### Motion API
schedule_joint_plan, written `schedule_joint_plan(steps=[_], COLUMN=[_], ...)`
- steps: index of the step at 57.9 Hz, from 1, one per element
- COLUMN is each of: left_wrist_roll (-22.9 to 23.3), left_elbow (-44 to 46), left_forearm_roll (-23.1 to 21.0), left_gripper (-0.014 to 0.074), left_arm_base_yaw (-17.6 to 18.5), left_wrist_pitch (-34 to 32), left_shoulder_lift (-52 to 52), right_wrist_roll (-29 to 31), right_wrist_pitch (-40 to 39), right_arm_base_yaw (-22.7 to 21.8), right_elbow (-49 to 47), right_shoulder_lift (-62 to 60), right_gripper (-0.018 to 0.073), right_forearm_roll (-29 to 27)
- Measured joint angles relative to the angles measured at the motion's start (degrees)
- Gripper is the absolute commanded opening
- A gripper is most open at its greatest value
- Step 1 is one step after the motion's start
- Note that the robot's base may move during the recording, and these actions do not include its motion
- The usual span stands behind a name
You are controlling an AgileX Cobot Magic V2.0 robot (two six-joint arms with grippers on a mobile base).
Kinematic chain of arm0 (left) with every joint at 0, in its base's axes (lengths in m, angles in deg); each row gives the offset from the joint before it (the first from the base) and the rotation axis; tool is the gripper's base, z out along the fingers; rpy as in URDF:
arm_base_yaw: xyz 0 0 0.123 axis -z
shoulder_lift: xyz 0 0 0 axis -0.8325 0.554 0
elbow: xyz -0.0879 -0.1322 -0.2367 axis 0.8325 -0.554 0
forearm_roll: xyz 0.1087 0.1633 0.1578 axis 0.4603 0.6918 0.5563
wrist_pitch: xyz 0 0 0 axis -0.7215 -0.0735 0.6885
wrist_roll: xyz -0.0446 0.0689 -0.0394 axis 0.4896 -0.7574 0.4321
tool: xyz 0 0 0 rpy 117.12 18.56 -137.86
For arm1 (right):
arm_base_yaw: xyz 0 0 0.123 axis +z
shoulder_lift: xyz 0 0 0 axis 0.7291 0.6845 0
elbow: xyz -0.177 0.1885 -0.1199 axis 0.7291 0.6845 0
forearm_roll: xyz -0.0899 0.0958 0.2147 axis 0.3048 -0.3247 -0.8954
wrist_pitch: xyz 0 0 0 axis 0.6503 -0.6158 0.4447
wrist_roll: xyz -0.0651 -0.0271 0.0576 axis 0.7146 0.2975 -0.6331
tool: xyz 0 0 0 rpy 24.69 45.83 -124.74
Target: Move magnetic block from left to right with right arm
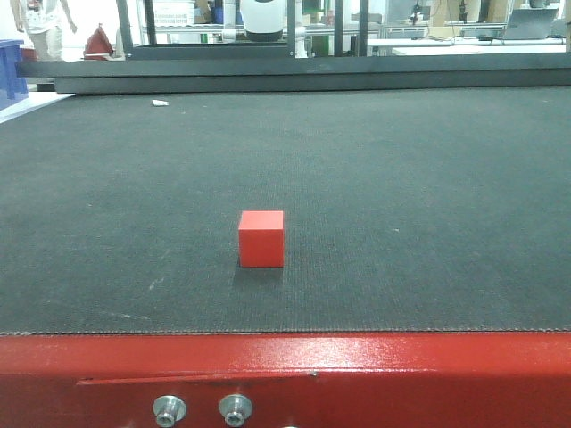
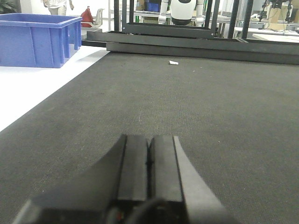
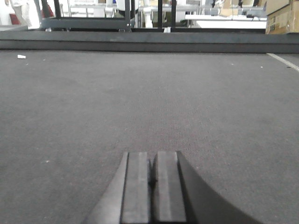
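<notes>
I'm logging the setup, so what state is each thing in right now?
Red block: resting flat on the black mat, nothing gripping it.
Left gripper: shut, empty, low over the mat.
Right gripper: shut, empty, low over the mat.
Blue crate: upright, open-topped, on the white surface beside the mat; contents hidden.
</notes>
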Motion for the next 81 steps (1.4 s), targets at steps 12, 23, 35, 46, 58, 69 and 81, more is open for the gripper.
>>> schedule_joint_plan(steps=[12,23,35,46,58,69,81], left_wrist_roll=[0.0,0.0,0.0,0.0,0.0,0.0,0.0], left_elbow=[0.0,0.0,0.0,0.0,0.0,0.0,0.0], left_forearm_roll=[0.0,0.0,0.0,0.0,0.0,0.0,0.0], left_gripper=[-0.0126,-0.0126,-0.0126,-0.0126,-0.0126,-0.0126,-0.0126], left_arm_base_yaw=[0.0,0.0,0.0,0.0,0.0,0.0,0.0], left_wrist_pitch=[0.0,0.0,0.0,0.0,0.0,0.0,0.0], left_shoulder_lift=[0.0,0.0,0.0,0.0,0.0,0.0,0.0], right_wrist_roll=[0.0,0.0,-0.4,-3.4,-13.0,-24.5,-31.7], right_wrist_pitch=[11.5,14.2,19.0,23.5,26.6,35.5,43.0], right_arm_base_yaw=[0.0,0.0,0.6,6.1,12.3,17.4,24.8], right_elbow=[-8.8,-13.6,-19.0,-24.2,-29.9,-38.0,-48.9], right_shoulder_lift=[3.5,12.4,23.7,34.9,44.6,55.7,67.6], right_gripper=[0.0069,0.0069,0.0070,0.0356,0.0636,0.0636,0.0636], right_forearm_roll=[0.0,-1.8,-2.5,-2.5,-1.9,2.2,3.3])
